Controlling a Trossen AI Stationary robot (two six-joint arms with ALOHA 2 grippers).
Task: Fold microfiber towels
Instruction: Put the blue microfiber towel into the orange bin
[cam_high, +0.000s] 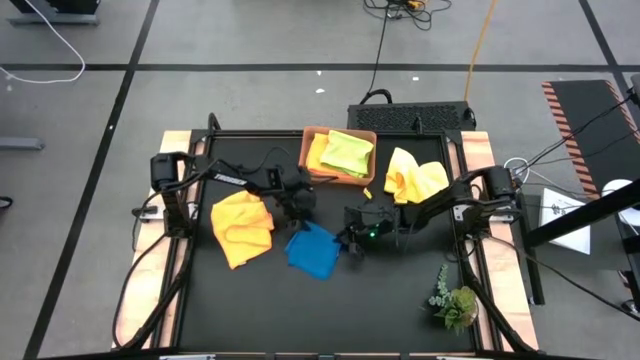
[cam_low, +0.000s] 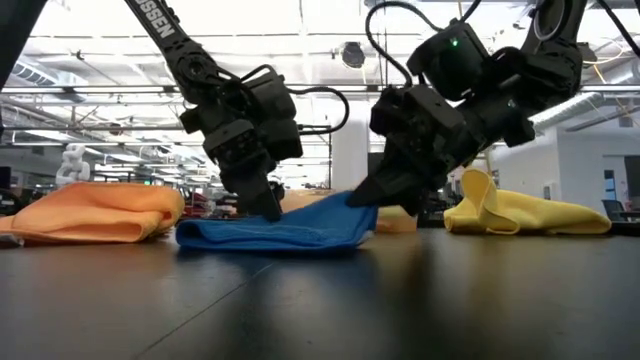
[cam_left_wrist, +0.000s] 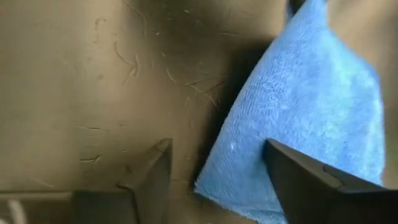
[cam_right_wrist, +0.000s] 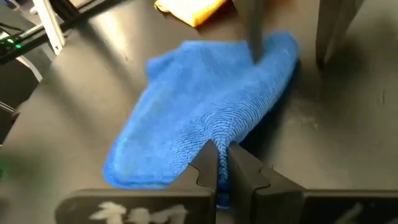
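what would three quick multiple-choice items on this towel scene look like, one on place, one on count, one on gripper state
1. Where does the lime green towel lie?
A. in the terracotta tray
B. under the plant sprig
C. on the floor

2. How many towels lie on the black tabletop outside the tray?
A. one
B. three
C. five

3. How do the right gripper's jaws stand?
A. wide open above the towel
B. shut on the blue towel
C. shut on the tray

Answers:
1 A, the high view shows it inside the tray.
2 B, the orange towel, the blue towel and a yellow towel lie outside it.
3 B, the right wrist view shows the jaws pinching a blue fold.
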